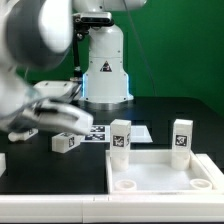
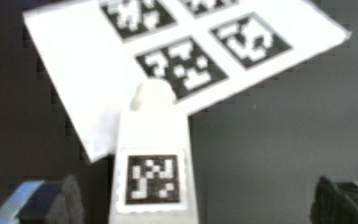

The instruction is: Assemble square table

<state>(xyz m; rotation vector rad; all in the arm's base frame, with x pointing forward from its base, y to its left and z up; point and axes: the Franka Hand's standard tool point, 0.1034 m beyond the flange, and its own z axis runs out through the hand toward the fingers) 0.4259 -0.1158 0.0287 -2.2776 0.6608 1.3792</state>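
Note:
The square table's white top (image 1: 160, 172) lies rim up at the exterior view's lower right. Two tagged white legs (image 1: 120, 138) (image 1: 181, 136) stand upright at its far corners. A third leg (image 1: 65, 142) lies on its side on the black table left of the top. My gripper (image 1: 64, 124) hangs just above that leg. In the wrist view the lying leg (image 2: 153, 150) shows its tag between my open gripper (image 2: 197, 205) fingers. It sits closer to one fingertip (image 2: 51, 200) than the other (image 2: 345, 200), and neither touches it.
The marker board (image 1: 115, 131) (image 2: 176, 50) lies flat just beyond the lying leg, whose far end overlaps it in the wrist view. The robot's white base (image 1: 105, 70) stands at the back before a green wall. Two round sockets (image 1: 125, 185) show at the top's near corners.

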